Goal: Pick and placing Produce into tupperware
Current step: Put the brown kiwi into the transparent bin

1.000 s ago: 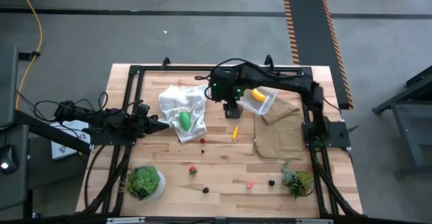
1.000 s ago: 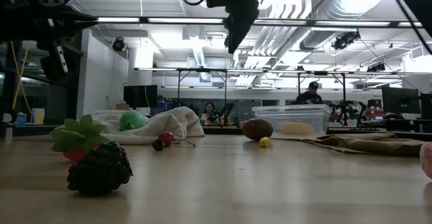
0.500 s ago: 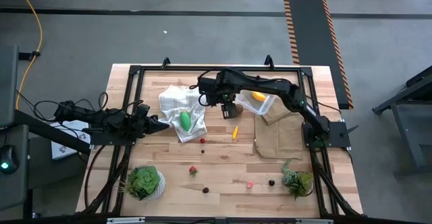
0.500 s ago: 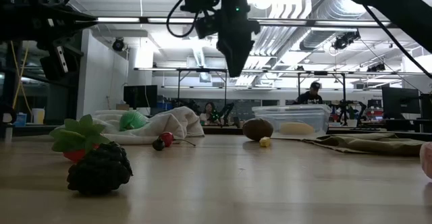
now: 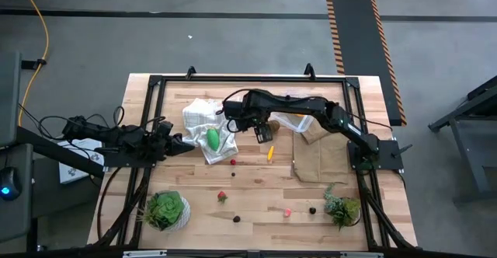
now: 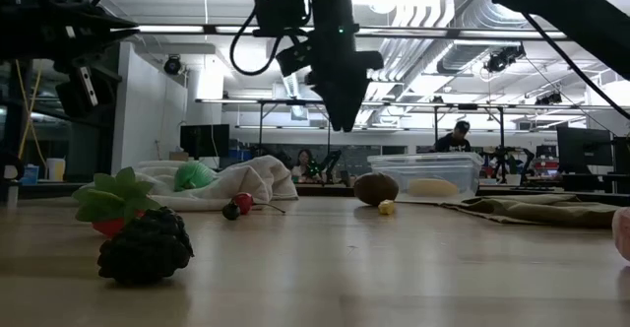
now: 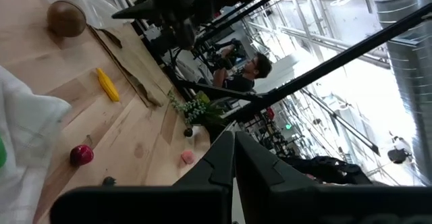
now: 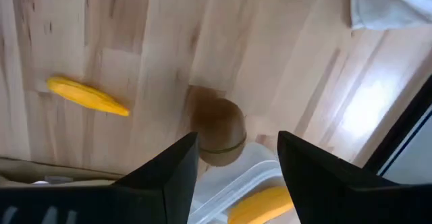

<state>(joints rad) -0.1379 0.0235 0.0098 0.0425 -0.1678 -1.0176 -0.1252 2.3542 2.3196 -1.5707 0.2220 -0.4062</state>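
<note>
2 grippers: 1 at work above the table, 1 waiting at the table's left edge.
Right gripper (image 8: 236, 158): raised clear of the table, fingers spread apart, nothing between them.
Brown kiwi-like ball (image 8: 217, 130): on the bare wood directly below the right gripper's gap, touching the tupperware's corner.
Tupperware (image 6: 425, 174): just beside the right gripper, with the yellow banana (image 8: 260, 205) inside.
Small orange-yellow piece (image 8: 88, 96): on the wood near the right gripper, apart from the ball.
Green oval (image 5: 212, 138): on the white checked cloth (image 5: 203, 116), between the 2 grippers.
Left gripper (image 7: 233, 162): fingers pressed together, empty, just beside the cloth's edge.
</note>
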